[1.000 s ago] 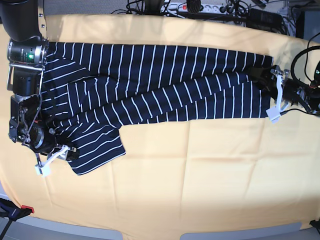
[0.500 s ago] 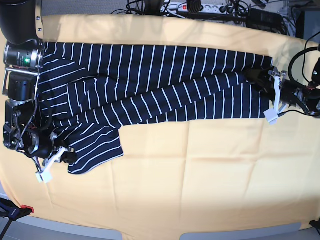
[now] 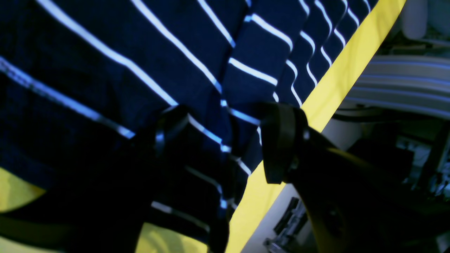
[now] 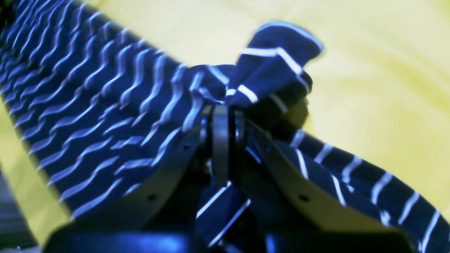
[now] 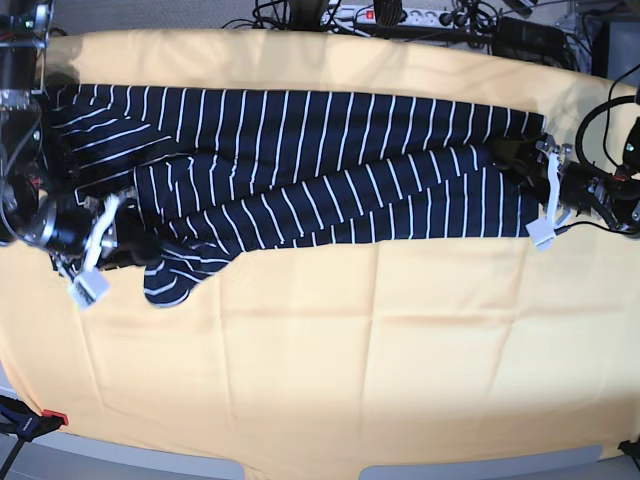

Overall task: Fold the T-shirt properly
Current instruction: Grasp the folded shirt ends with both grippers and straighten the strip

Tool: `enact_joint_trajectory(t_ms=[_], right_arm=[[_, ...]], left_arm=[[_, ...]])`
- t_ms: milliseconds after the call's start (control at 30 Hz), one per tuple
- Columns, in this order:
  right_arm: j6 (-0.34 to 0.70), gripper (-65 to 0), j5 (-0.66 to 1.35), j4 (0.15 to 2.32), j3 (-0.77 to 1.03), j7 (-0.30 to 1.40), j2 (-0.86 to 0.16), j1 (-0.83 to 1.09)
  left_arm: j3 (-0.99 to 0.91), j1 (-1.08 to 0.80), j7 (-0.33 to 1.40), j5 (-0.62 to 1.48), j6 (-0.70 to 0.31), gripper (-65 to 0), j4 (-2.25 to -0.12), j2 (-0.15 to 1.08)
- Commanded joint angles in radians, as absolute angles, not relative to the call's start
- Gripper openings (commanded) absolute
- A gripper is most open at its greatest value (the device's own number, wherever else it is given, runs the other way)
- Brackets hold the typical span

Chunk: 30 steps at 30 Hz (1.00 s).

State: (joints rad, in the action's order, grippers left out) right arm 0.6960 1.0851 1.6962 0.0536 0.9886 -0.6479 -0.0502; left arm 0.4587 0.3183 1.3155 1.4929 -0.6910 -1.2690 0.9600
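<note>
The T-shirt (image 5: 300, 160), dark navy with thin white stripes, lies stretched along the far half of the table. In the base view my right gripper (image 5: 118, 250) is at its left end, shut on a bunched fold of the sleeve. The right wrist view shows the jaws (image 4: 221, 116) pressed together with striped cloth (image 4: 274, 63) sticking up out of them. At the shirt's right edge my left gripper (image 5: 548, 198) stands open. In the left wrist view its fingers (image 3: 281, 140) straddle the shirt's (image 3: 140, 52) edge without pinching it.
A yellow-orange cloth (image 5: 350, 350) covers the whole table. Cables and a power strip (image 5: 400, 15) lie beyond the far edge. A red-tipped clamp (image 5: 50, 418) sits at the front left corner.
My right gripper shut on the sleeve at the front left, then moved toward the far side, dragging the flat sleeve flap into a bunch. The left gripper stays put and open.
</note>
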Motion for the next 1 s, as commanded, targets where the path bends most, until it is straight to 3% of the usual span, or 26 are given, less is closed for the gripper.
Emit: enact_joint_trajectory(t_ms=[0, 433, 600, 767, 967], right_arm=[[0.698, -65.0, 1.103, 1.744, 0.064, 0.967, -0.684, -0.036], [0.698, -65.0, 1.103, 1.962, 0.065, 1.06, -0.844, 0.213], [0.698, -65.0, 1.065, 1.961, 0.065, 1.15, -0.876, 0.219], [0.698, -65.0, 1.039, 1.868, 0.065, 1.089, -0.856, 0.219], [0.698, -65.0, 0.867, 1.757, 0.065, 1.105, -0.854, 0.219]], left_arm=[[0.456, 0.33, 1.331, 1.449, -0.688, -28.8, -1.269, 0.975], [0.456, 0.33, 1.332, 1.449, -0.688, -28.8, -1.269, 0.976], [0.455, 0.33, 1.332, 1.449, -0.688, -28.8, -1.269, 0.987], [0.423, 0.331, 1.332, 1.452, -0.688, -28.8, -1.269, 0.986], [0.341, 0.33, 1.332, 1.452, -0.688, -28.8, -1.269, 0.986]])
